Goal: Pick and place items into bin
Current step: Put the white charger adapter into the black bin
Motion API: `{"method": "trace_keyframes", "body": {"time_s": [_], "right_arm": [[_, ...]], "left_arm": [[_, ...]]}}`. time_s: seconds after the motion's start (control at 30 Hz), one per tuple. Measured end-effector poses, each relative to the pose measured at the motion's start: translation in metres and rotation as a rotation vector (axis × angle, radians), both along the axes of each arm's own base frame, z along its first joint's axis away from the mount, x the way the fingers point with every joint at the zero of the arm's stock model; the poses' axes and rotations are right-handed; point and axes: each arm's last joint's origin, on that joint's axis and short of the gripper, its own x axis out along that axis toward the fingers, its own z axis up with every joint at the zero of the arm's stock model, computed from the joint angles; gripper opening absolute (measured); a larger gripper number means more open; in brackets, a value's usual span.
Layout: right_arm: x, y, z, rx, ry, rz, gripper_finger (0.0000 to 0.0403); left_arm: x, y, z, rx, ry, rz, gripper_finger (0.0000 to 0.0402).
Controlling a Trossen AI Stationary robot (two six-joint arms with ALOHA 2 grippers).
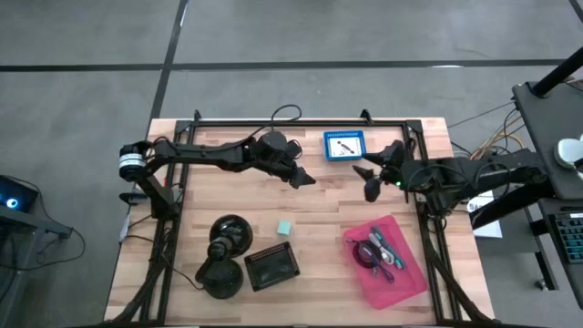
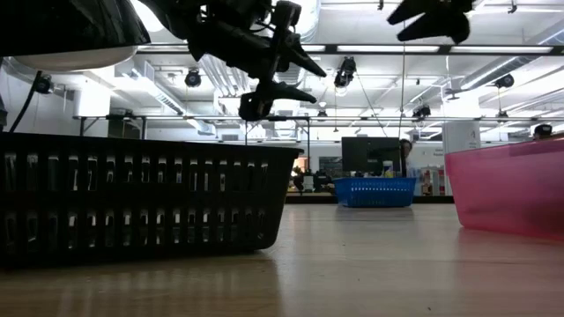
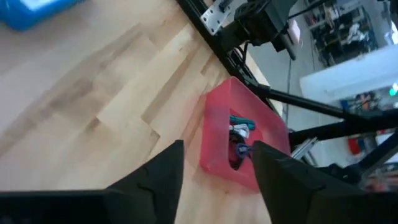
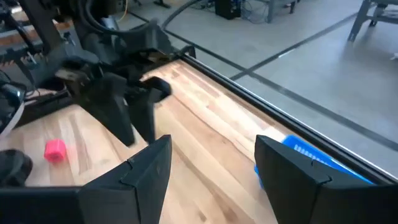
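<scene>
Jaws on both arms are spread apart and nothing is held in either. The left gripper is raised above the middle of the desk, and in its wrist view its two dark fingers frame the pink bin, which suggests that the arm is kept aimed across the desk towards the drop-off point rather than at anything to be picked. The right gripper is held in the air just in front of the blue tray at the far edge, facing the left arm, as is seen in the right wrist view.

In the pink bin, near the right front corner, several oddments are already gathered: a teal-handled tool, a purple pen and a coiled black cable. One pale teal cube is left alone on the bare wood, well apart from the bin, and is judged to be the next thing to be collected. The same cube's pink side is shown on the wood in the right wrist view.

Beside the cube, a black mesh basket and a black desk lamp are set at the front left, clear of the bin.

No brand, label or writing can be read; a white card in the blue tray carries a mark too small to make out.
</scene>
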Motion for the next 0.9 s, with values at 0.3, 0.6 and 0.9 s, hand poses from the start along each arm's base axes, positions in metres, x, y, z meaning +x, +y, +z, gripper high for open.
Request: {"method": "trace_keyframes", "body": {"time_s": [0.3, 0.6, 0.9], "right_arm": [[-0.022, -0.004, 0.008, -0.003, -0.026, 0.005, 0.0215], [-0.020, -0.002, 0.005, 0.003, 0.014, 0.062, 0.0215], [-0.016, -0.001, -0.002, -0.021, 0.085, 0.073, 0.0215]], "left_arm": [[0.005, -0.016, 0.006, -0.363, -0.002, -0.025, 0.0205], [0.009, -0.037, 0.040, -0.383, 0.066, -0.010, 0.0205], [-0.007, -0.049, 0.038, -0.335, 0.407, 0.249, 0.0205]]}}
